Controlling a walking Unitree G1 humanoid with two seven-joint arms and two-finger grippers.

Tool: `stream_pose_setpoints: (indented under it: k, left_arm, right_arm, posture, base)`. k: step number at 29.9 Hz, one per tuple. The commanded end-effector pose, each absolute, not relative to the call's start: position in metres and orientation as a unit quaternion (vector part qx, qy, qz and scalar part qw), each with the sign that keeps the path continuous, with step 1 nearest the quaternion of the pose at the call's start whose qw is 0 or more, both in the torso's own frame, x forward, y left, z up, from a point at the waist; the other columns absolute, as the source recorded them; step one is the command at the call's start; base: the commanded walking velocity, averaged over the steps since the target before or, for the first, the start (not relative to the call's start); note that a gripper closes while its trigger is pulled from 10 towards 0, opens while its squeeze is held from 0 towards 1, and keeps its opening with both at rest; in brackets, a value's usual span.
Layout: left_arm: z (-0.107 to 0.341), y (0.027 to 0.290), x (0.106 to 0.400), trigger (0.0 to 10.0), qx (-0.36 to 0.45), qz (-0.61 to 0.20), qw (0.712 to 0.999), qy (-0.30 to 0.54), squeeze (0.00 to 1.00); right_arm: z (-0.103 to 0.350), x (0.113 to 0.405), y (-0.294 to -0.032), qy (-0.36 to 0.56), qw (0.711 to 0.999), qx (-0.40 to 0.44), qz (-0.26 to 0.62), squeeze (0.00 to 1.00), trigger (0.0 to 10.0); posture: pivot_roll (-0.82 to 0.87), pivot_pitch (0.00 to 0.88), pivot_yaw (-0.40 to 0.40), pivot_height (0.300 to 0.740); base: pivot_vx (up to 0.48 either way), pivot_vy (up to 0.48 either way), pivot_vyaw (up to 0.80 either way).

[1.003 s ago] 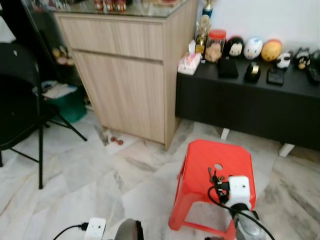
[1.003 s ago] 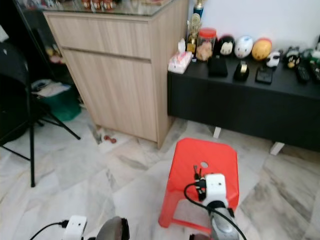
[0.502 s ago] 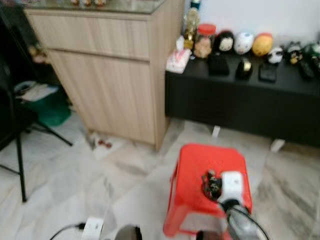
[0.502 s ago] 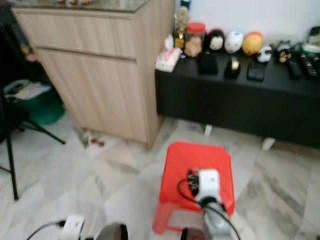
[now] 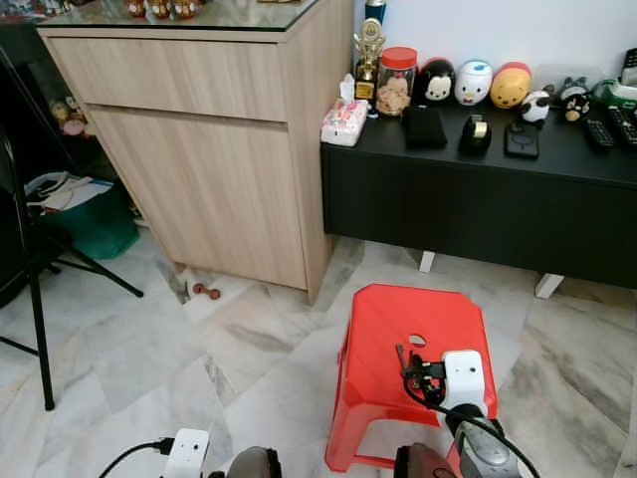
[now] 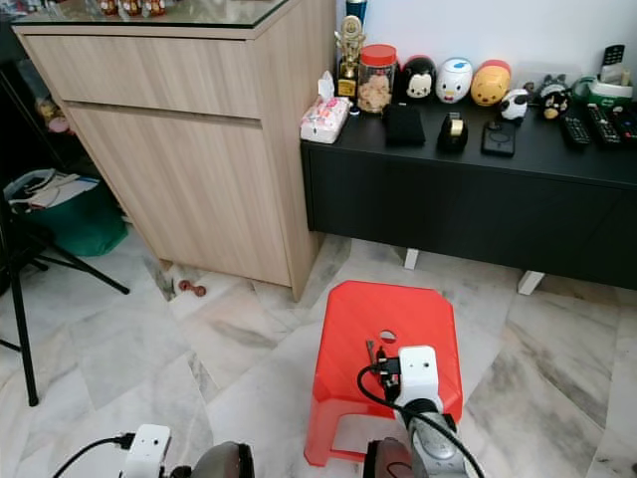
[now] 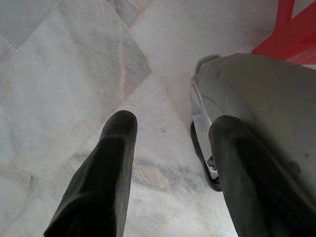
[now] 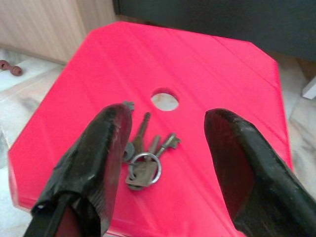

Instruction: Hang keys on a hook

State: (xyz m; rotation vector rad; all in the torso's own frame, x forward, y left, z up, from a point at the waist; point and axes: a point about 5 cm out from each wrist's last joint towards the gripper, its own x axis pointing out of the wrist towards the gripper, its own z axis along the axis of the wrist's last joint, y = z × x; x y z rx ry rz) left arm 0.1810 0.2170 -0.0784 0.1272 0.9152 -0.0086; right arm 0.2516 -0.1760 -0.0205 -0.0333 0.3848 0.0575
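Your right tool (image 8: 165, 148) hangs over the red stool (image 8: 237, 74) with its two black fingers (image 8: 98, 158) spread wide and gripping nothing. The keys (image 8: 144, 158) lie flat on the stool's seat in the gap between those fingers, closer to one finger, just beside the round hole (image 8: 165, 100) in the seat; a ring joins several keys, and no finger is seen to press on them. From the head views, the right tool (image 5: 423, 373) sits above the near half of the stool (image 5: 383, 329). Your left tool (image 7: 170, 163) hangs low over the marble floor (image 7: 64, 64), fingers apart and empty, beside the robot's grey body. Beyond the stool stand a wooden cabinet (image 5: 209, 149) and a black counter (image 5: 478, 199) carrying a jar (image 5: 398, 80), small figurines (image 5: 474, 83) and remote controls.
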Motion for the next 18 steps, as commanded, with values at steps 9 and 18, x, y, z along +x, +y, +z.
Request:
stream_pose_setpoints:
  k: [9, 18]
  left_arm:
    - [-0.081, 0.218, 0.176, 10.0, 0.053, 0.003, 0.891, 0.45, 0.0]
    - [-0.08, 0.218, 0.177, 10.0, 0.055, 0.002, 0.892, 0.448, 0.0]
  right_arm:
    - [-0.029, 0.246, -0.174, 0.217, 0.975, -0.015, 0.038, 0.0, 10.0]
    - [-0.039, 0.238, -0.174, 0.254, 0.966, -0.012, 0.046, 0.0, 10.0]
  posture:
    - [0.01, 0.072, 0.035, 0.623]
    - [0.01, 0.071, 0.034, 0.623]
  base:
    - [0.16, 0.0, 0.0]
    - [0.135, 0.0, 0.0]
